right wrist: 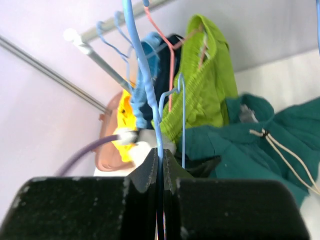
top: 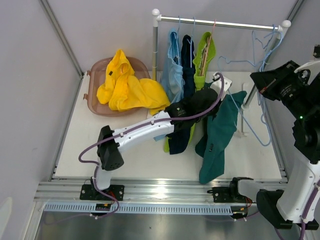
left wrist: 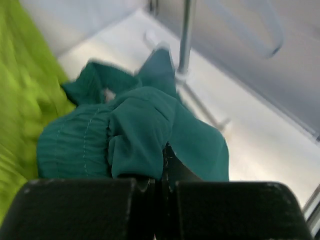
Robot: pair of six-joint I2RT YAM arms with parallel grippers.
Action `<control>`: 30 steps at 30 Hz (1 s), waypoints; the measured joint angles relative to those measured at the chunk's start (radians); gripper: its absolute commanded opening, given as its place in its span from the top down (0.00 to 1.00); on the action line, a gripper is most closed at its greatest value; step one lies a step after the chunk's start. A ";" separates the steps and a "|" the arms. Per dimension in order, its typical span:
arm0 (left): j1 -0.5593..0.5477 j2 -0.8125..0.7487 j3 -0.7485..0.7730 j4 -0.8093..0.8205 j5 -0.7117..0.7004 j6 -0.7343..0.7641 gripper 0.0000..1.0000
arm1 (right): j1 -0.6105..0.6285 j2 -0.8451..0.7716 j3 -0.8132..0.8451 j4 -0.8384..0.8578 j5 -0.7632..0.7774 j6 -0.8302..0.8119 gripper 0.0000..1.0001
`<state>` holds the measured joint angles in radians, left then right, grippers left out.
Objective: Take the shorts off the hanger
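Note:
The dark teal shorts (top: 217,135) hang from my left gripper (top: 226,86), which is shut on their waistband (left wrist: 140,130). My right gripper (top: 256,80) is shut on a blue wire hanger (right wrist: 143,65) to the right of the teal shorts (right wrist: 270,145); its wire (top: 239,62) runs beside them. The light blue shorts (top: 173,70), navy shorts (top: 188,62) and lime green shorts (top: 205,55) hang on the rail (top: 220,22). The bright yellow shorts (top: 127,85) lie in a brown tub (top: 95,75).
The rack's left post (top: 155,50) stands behind the left arm. Empty blue hangers (top: 262,40) hang at the rail's right end. Grey walls close in the table on the left and back. A metal rail runs along the near edge.

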<state>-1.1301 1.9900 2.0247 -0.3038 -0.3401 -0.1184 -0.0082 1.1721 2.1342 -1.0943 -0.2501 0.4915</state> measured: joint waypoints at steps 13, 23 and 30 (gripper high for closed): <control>-0.299 -0.626 -0.258 -0.408 -0.175 -0.028 1.00 | -0.021 0.318 0.114 0.092 0.082 -0.044 1.00; 0.218 -0.802 0.168 -0.451 -0.276 0.177 1.00 | -0.055 0.493 0.248 0.145 0.121 -0.045 1.00; 0.531 -0.522 0.409 -0.428 -0.128 0.226 1.00 | -0.066 0.498 0.263 0.180 0.129 -0.048 1.00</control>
<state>-0.5987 1.4681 2.4332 -0.7315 -0.4683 0.1074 -0.0746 1.6703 2.3974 -0.9138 -0.1215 0.4438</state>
